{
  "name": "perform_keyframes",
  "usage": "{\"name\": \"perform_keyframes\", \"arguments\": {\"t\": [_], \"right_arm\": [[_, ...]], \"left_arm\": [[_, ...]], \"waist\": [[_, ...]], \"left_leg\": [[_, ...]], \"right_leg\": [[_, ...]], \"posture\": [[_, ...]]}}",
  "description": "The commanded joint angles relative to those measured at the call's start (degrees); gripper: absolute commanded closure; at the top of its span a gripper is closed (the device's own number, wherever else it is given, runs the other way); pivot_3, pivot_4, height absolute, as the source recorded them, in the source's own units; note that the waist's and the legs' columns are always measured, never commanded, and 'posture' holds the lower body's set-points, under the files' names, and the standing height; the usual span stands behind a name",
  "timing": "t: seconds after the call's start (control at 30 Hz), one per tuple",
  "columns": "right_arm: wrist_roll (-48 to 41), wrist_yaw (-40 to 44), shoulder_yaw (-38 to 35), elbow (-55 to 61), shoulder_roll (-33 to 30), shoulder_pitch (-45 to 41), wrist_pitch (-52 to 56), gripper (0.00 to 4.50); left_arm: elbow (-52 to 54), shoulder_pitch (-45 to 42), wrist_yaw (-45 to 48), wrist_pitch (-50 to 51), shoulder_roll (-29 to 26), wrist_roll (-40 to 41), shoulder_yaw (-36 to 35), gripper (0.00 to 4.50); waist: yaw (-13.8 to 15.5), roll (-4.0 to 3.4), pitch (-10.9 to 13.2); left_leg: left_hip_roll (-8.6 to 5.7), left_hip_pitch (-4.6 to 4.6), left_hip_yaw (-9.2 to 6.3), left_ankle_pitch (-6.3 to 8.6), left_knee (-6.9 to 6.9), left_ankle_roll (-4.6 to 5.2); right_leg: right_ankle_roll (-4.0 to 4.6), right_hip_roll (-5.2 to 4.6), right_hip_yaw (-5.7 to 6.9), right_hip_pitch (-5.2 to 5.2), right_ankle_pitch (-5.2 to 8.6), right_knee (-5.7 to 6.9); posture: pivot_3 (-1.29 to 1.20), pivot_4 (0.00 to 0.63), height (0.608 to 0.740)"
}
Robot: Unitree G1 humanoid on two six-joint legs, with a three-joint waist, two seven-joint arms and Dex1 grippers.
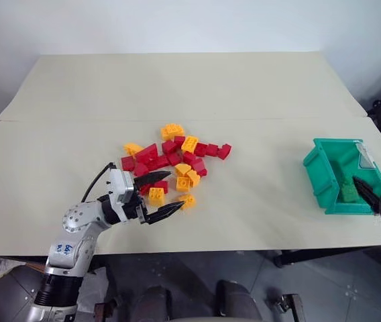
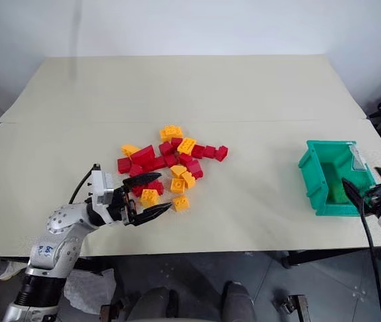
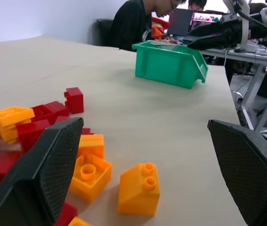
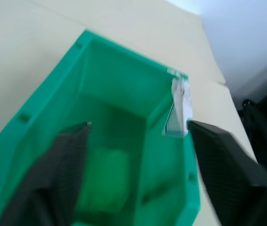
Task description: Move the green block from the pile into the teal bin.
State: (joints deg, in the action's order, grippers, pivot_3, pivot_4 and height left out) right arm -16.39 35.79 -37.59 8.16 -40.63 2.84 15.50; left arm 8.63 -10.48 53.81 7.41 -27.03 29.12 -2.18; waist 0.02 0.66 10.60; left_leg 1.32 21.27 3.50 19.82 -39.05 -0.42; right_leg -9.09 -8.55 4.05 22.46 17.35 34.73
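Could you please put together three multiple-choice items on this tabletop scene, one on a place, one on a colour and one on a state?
1. Where is the green block?
A. in the pile
B. inside the teal bin
C. on the bare table beside the bin

2. Which colours are the bricks in the pile?
A. red and yellow-orange
B. blue and white
C. green and black

3. How do the fingers of the left gripper stand?
A. shut on a red brick
B. shut on nothing
C. open, holding nothing

Answers:
1. B, the block lies on the floor of the teal bin, under the open right gripper.
2. A, the head views show only red and yellow-orange bricks there.
3. C, the left wrist view shows its two fingers wide apart, with bricks on the table between them.
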Motion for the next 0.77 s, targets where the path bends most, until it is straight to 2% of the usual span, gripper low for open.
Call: {"name": "perform_keyframes", "arguments": {"t": [0.03, 0.2, 0.4, 0.53, 0.67, 0.77], "right_arm": [[-1.3, 1.0, -2.3, -1.3, -1.5, -3.2, -9.0, 0.02], [-10.8, 9.6, 0.5, 2.5, -1.1, -5.9, -11.0, 0.02], [-15.5, 27.3, 15.2, 9.8, -2.4, -1.0, -12.3, 0.02], [-17.4, 30.9, 18.9, 9.8, -1.1, 1.6, -12.5, 0.02], [-16.8, 33.5, 19.7, 7.0, 0.0, 5.1, -14.7, 0.02], [-15.6, 33.6, 20.2, 4.2, 1.1, 4.4, -17.1, 0.02]], "left_arm": [[1.3, 0.6, -0.2, -0.8, -2.1, 0.3, -3.6, 0.0], [-1.3, 1.5, -1.4, -2.7, -4.3, -2.1, -6.5, 0.0], [-3.2, 7.0, 1.0, -6.4, -8.8, -4.8, -9.5, 0.0], [-4.8, 8.8, 1.0, -11.4, -9.6, -6.7, -11.0, 0.0], [-3.5, 11.6, -0.7, -13.0, -9.1, -6.9, -12.8, 0.0], [-1.6, 14.2, -2.2, -13.8, -9.0, -7.4, -13.9, 0.0]], "waist": [[0.0, 0.0, 0.0], [0.0, -0.01, 0.0], [0.0, 0.0, 0.0], [0.5, 0.0, 0.0], [1.2, 0.0, 0.0], [1.2, 0.0, 0.0]], "left_leg": [[0.0, 0.0, 0.0, 0.0, 0.0, 0.0], [0.02, -0.01, 0.0, 0.0, 0.01, 0.0], [0.05, -0.01, 0.0, 0.04, 0.02, 0.06], [0.08, 0.01, 0.01, 0.1, -0.05, 0.11], [0.1, -0.01, 0.04, 0.13, -0.06, 0.1], [0.1, -0.02, 0.07, 0.14, -0.06, 0.09]], "right_leg": [[0.0, 0.0, 0.0, 0.0, 0.0, 0.01], [0.0, 0.01, 0.0, 0.01, 0.0, 0.03], [0.0, 0.02, 0.01, 0.02, 0.0, 0.04], [-0.01, 0.01, 0.05, 0.0, -0.01, -0.01], [-0.01, 0.01, 0.06, -0.01, -0.01, -0.03], [-0.01, 0.01, 0.06, 0.0, -0.01, -0.01]], "posture": [[0.0, 0.15, 0.74], [0.0, 0.15, 0.74], [0.0, 0.15, 0.74], [0.0, 0.15, 0.74], [0.0, 0.15, 0.74], [0.0, 0.15, 0.74]]}}
